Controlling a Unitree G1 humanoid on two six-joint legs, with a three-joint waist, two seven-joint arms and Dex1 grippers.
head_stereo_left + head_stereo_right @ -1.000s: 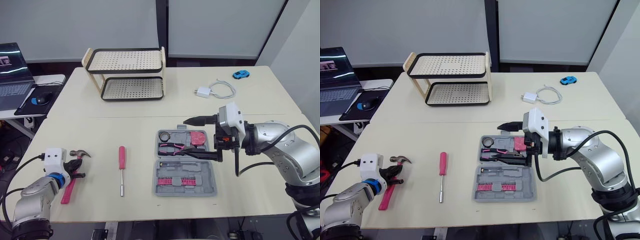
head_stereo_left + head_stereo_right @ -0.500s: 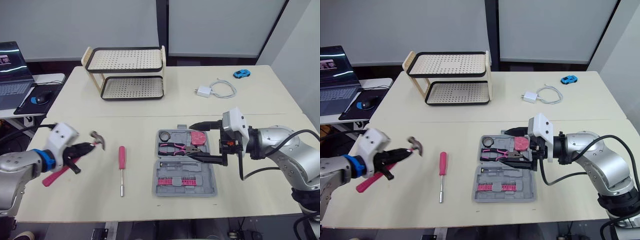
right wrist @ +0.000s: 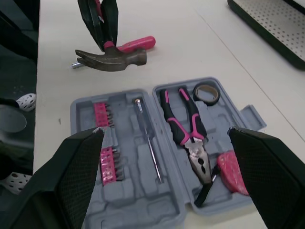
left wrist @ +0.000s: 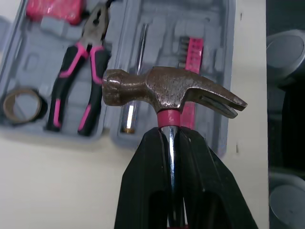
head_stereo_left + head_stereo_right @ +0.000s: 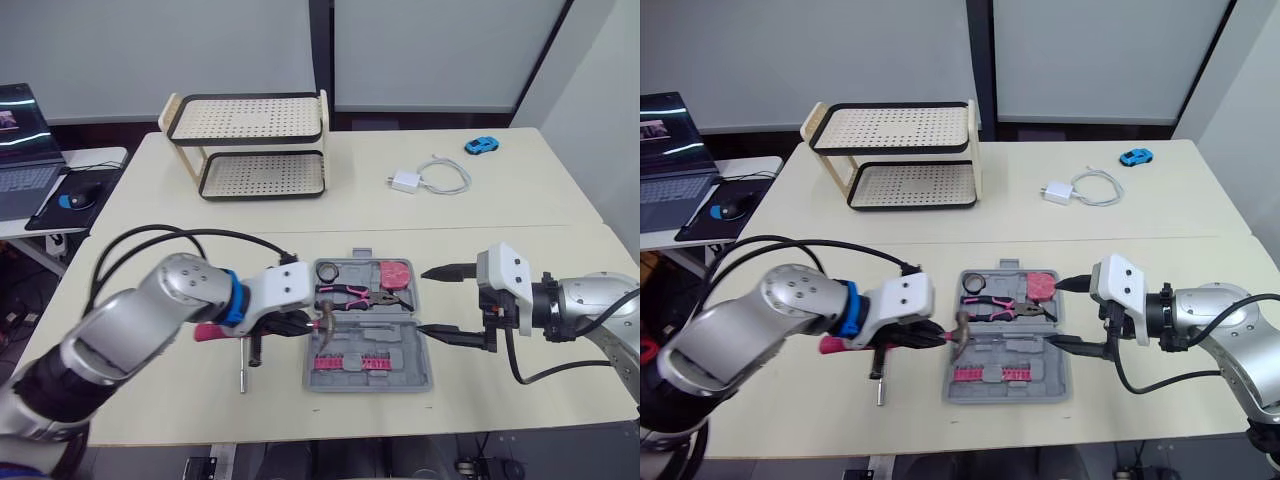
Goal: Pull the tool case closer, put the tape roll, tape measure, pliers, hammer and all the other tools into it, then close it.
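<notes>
The grey tool case (image 5: 418, 352) lies open at the table's middle front. In it are the tape roll (image 5: 328, 270), pink tape measure (image 5: 397, 272), pliers (image 5: 350, 293), a slim screwdriver (image 5: 365, 327) and pink bits (image 5: 355, 362). My left gripper (image 5: 292, 325) is shut on the hammer's neck (image 4: 170, 125), just under the steel head (image 4: 167, 93). The head (image 5: 325, 322) hangs over the case's left edge. A pink-handled screwdriver (image 3: 138, 44) lies on the table left of the case, partly under my left arm. My right gripper (image 5: 424, 300) stands wide open by the case's right side, holding nothing.
A two-tier perforated rack (image 5: 248, 145) stands at the back left of the table. A white charger with cable (image 5: 430, 180) and a blue toy car (image 5: 481, 147) lie at the back right. A laptop (image 5: 20, 150) sits on a side desk to the far left.
My left arm swung right, carrying the hammer from the table's left side to the case's left edge. My right gripper drew back rightward off the case, still open.
</notes>
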